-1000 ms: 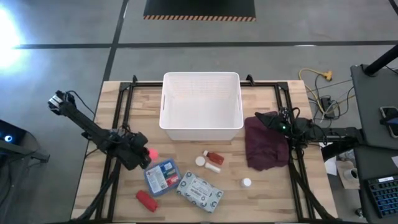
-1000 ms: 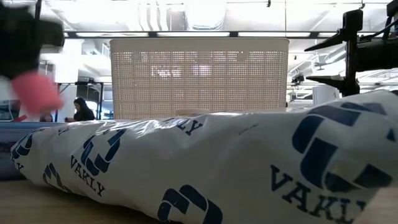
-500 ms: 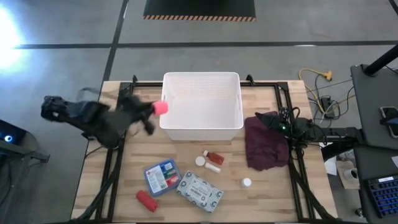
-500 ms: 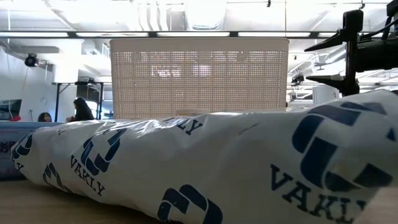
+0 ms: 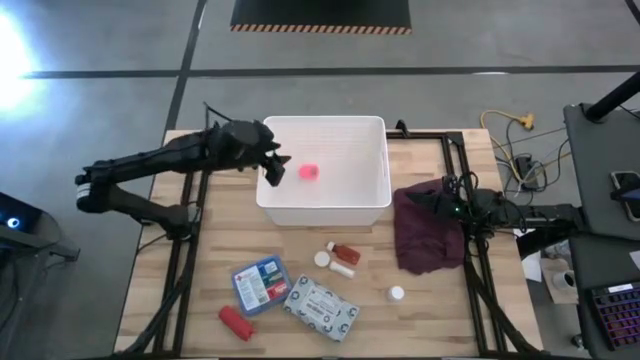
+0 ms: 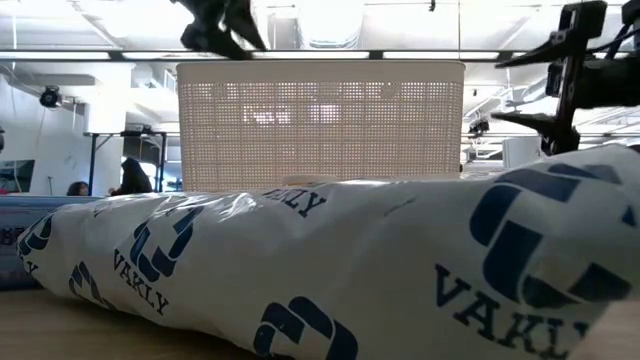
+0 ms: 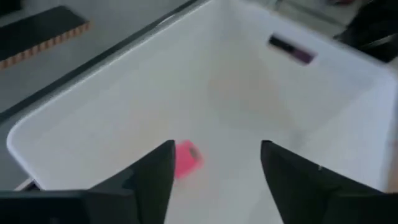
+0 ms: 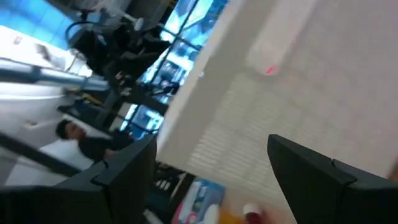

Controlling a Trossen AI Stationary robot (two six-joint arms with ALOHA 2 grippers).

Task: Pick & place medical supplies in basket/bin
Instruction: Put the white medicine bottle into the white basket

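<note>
My left gripper hangs open over the left side of the white bin, above its rim in the low view. The pink tape roll is inside the bin, apart from the fingers. On the table near the front lie a blue first-aid box, a patterned packet, two red bottles and small white pieces. My right gripper waits open over the maroon cloth, at the right.
The patterned packet fills the front of the low view and hides the table behind it. Black frame rails run along both sides of the table. Cables lie beyond the right edge.
My left gripper has risen from beside the blue box and swung toward the far edge, carrying the pink tape roll over the bin's left rim. It has then opened and let go. The roll is now inside the bin, clear of the fingers.
</note>
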